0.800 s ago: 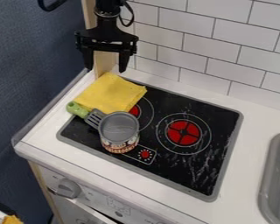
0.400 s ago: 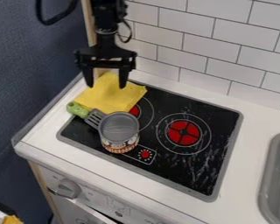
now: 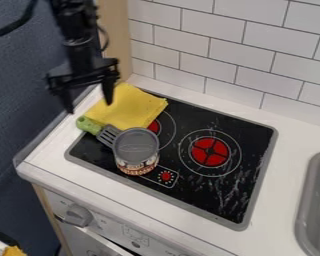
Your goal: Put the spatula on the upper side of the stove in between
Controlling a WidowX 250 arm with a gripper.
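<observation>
My gripper (image 3: 89,107) is hanging spread and empty! The spatula (image 3: 100,131) is lying between cloth (image 3: 127,106) and can (image 3: 136,149), looking light, stiff, maybe slippery; I'm favouring its green handle (image 3: 87,124).

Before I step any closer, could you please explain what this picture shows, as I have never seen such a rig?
The black machine is a robot arm, coming in from the top left. At its end hangs a two-fingered tool, its fingers apart, with nothing visibly held. The picture comes from a fixed camera looking down at a slant on a toy kitchen. Set into the white counter is a black stove, with part of a grey sink to the right. A yellow cloth lies over the stove's upper left corner, and a can stands nearer the camera. Beside them is a green-handled spatula, its slotted end towards the can.
</observation>
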